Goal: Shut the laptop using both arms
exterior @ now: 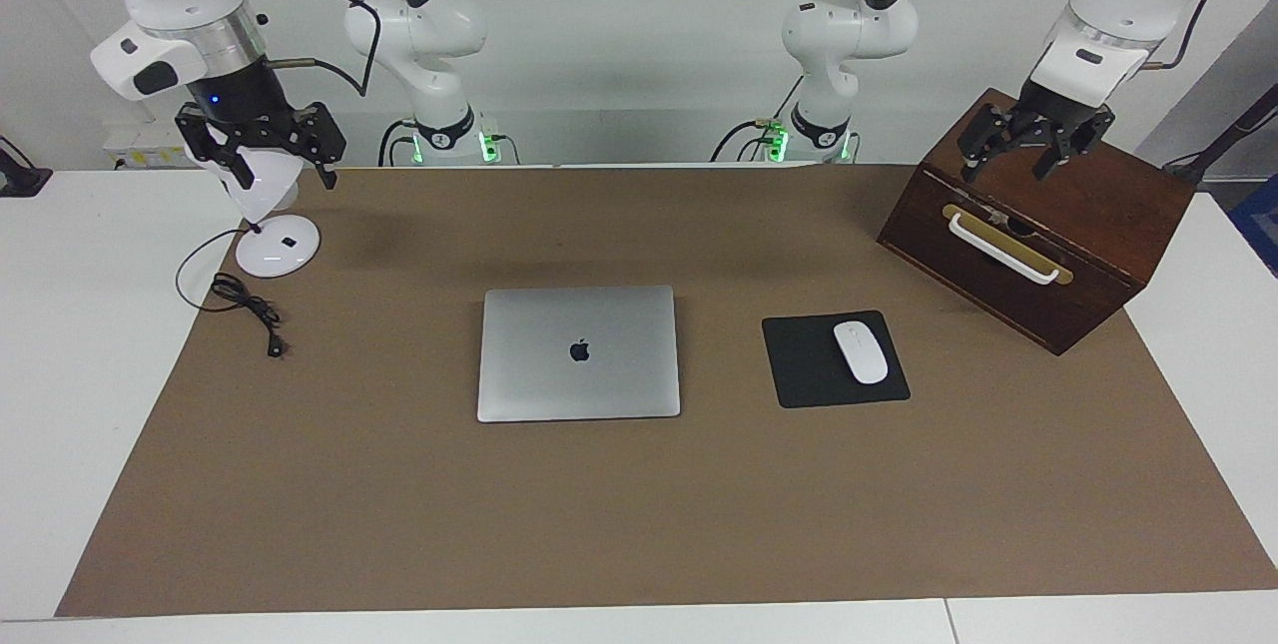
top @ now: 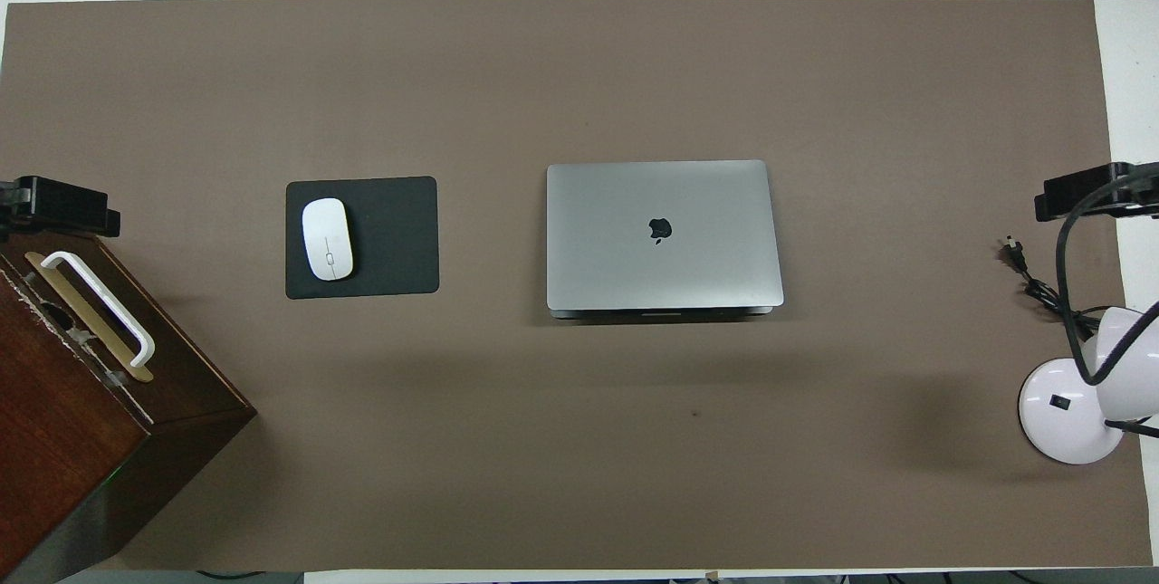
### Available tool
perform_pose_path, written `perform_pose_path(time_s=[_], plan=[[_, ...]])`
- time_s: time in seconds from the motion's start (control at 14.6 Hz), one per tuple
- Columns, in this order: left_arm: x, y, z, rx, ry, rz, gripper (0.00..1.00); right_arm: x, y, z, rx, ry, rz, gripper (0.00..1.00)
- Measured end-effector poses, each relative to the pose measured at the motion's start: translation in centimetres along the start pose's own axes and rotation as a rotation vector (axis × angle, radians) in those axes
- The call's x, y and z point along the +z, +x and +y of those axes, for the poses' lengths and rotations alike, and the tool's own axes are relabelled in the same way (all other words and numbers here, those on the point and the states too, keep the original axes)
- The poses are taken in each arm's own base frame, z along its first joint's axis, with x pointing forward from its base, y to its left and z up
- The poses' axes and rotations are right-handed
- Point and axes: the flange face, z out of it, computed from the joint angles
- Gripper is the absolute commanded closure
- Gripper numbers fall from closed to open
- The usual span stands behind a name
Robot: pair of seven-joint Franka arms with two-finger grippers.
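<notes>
Midway along the brown mat (exterior: 639,524), the laptop (exterior: 578,352) lies flat, already shut: stiff, slick metal, best pressed flat on the lid. Right gripper (exterior: 262,155) hangs over the lamp (exterior: 277,245), left gripper (exterior: 1034,140) over the wooden box (exterior: 1088,245), both with fingers apart. The facing view shows the laptop's hinge edge (top: 661,313)

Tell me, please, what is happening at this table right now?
Nothing is being handled. The laptop lies shut and flat in the middle of the brown mat, so the closing looks done. The left gripper hangs open over the wooden drawer box, and the right gripper hangs open over the white desk lamp. A white mouse sits on its black pad beside the laptop.
</notes>
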Motion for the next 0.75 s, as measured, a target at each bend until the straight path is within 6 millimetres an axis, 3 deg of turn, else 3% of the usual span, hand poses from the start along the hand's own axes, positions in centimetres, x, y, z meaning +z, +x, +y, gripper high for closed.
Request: perform_pose_path(time_s=[0.75], plan=[[0.26, 0.42, 0.79, -0.013, 0.000, 0.028, 0.00, 0.30, -0.38, 0.00, 0.000, 0.000, -0.035, 0.00]])
